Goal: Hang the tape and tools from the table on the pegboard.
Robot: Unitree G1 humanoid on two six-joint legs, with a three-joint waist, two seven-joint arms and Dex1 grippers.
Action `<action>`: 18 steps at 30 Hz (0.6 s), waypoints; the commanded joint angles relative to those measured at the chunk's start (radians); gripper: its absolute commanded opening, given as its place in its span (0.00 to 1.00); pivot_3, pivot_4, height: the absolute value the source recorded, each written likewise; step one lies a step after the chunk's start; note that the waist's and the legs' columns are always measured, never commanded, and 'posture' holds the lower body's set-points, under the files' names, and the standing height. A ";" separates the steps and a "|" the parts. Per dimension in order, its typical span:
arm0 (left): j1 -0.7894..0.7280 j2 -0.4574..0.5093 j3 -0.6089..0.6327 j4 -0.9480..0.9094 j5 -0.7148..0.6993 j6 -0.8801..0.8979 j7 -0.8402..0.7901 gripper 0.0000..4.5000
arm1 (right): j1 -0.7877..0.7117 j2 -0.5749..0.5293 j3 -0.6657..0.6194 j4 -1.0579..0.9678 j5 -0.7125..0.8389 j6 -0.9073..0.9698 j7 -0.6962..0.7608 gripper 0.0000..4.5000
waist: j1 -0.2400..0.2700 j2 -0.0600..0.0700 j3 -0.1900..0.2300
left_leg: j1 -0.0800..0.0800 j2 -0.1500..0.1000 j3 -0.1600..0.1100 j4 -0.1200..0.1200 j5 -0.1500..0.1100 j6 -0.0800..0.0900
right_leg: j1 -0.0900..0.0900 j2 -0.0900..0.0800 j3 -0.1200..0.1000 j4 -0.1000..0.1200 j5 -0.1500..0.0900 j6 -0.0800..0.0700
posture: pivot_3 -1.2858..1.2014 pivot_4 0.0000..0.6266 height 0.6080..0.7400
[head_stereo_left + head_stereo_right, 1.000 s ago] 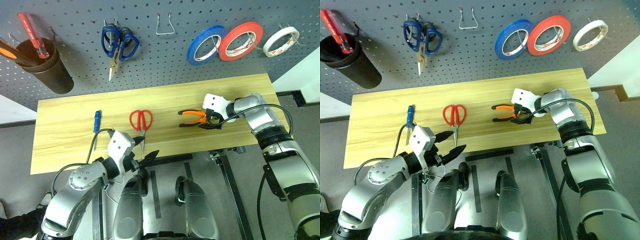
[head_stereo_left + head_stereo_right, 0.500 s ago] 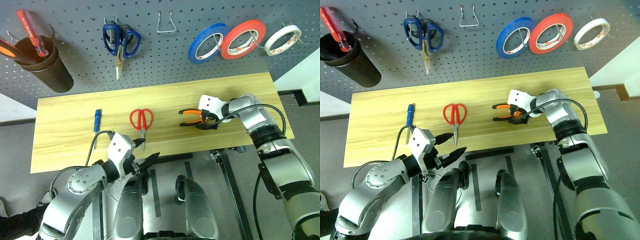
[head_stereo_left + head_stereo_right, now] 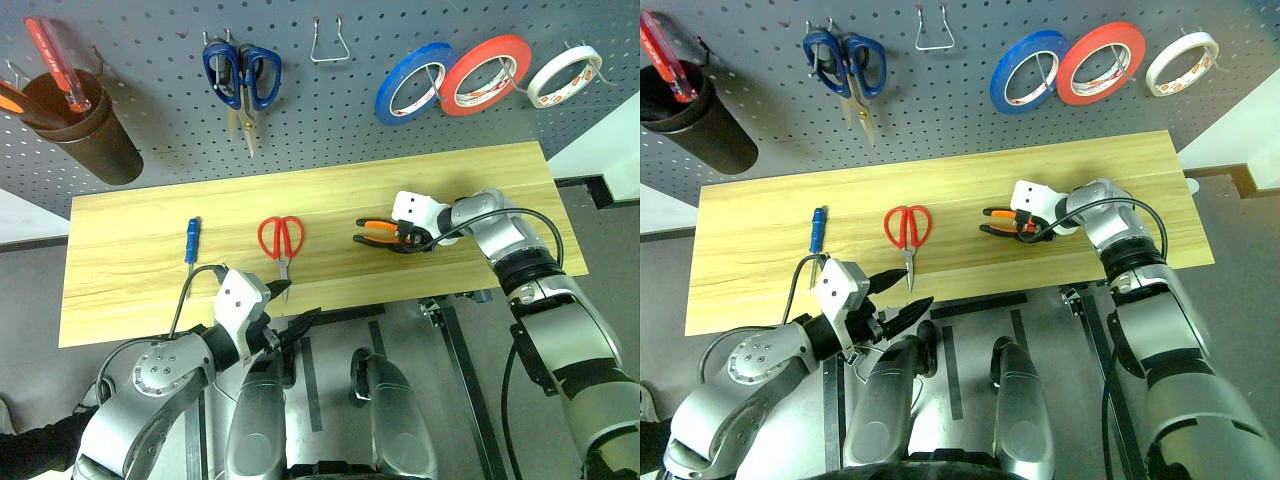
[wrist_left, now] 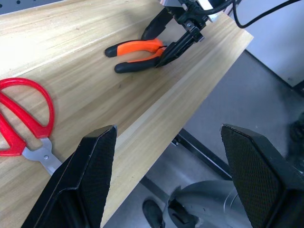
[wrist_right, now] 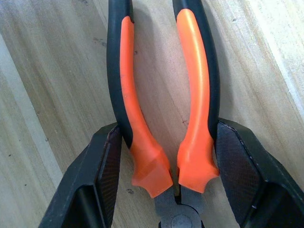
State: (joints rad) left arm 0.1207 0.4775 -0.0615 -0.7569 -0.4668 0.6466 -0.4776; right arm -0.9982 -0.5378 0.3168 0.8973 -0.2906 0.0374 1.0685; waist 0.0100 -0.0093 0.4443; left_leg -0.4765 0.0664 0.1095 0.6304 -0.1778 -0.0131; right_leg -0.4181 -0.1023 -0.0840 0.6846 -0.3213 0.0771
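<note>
Screwdriver (image 3: 193, 241): blue-handled, thin and light, lying toward the left of the table (image 3: 130, 290); likely to roll, best pinched mid-handle.
Left gripper (image 3: 290, 316): fingers spread, empty, hovering off the table's near edge.
Scissors (image 3: 281, 240): red-handled, flat on the wood; the loops suit a hook.
Pliers (image 3: 378, 233): stiff, heaviest tool; rubbery orange-and-black handles should resist slipping.
Right gripper (image 5: 164, 156): fingers touching both handles near the pivot, clamping the pliers.
Pegboard (image 3: 330, 110): whitish tape (image 3: 565, 76) already hangs at far right.

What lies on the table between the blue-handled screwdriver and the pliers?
The red scissors lie between the screwdriver and the pliers, seen from the head views; otherwise bare table.
</note>
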 commanded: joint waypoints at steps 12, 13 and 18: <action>-0.035 0.006 -0.021 0.027 0.012 -0.045 -0.027 0.81 | 0.076 -0.047 -0.051 -0.164 0.052 0.054 0.021 0.56 | 0.005 0.000 0.000 | 0.001 0.000 -0.001 0.000 0.000 0.000 | 0.001 0.000 -0.001 0.000 0.000 0.000 | 0.54 0.71 0.82; -0.048 0.008 -0.023 0.041 0.019 -0.055 -0.034 0.81 | 0.096 -0.057 -0.062 -0.219 0.064 0.075 0.029 0.56 | 0.006 0.000 0.000 | 0.001 0.000 -0.001 0.000 0.000 0.000 | 0.002 0.000 -0.001 0.000 0.000 0.000 | 0.54 0.70 0.82; -0.148 -0.010 -0.042 0.166 0.054 -0.133 -0.078 0.81 | 0.234 -0.105 -0.121 -0.573 0.127 0.232 0.041 0.56 | 0.005 0.002 -0.004 | 0.000 -0.001 -0.001 0.000 0.000 0.000 | 0.002 0.000 -0.002 0.000 0.000 0.001 | 0.54 0.55 0.82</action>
State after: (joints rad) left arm -0.0161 0.4733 -0.0940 -0.6050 -0.4224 0.5562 -0.5330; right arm -0.7877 -0.6173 0.2446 0.4782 -0.2084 0.2180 1.1018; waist 0.0150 -0.0071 0.4402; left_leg -0.4768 0.0654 0.1077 0.6308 -0.1776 -0.0135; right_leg -0.4160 -0.1018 -0.0866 0.6843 -0.3211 0.0776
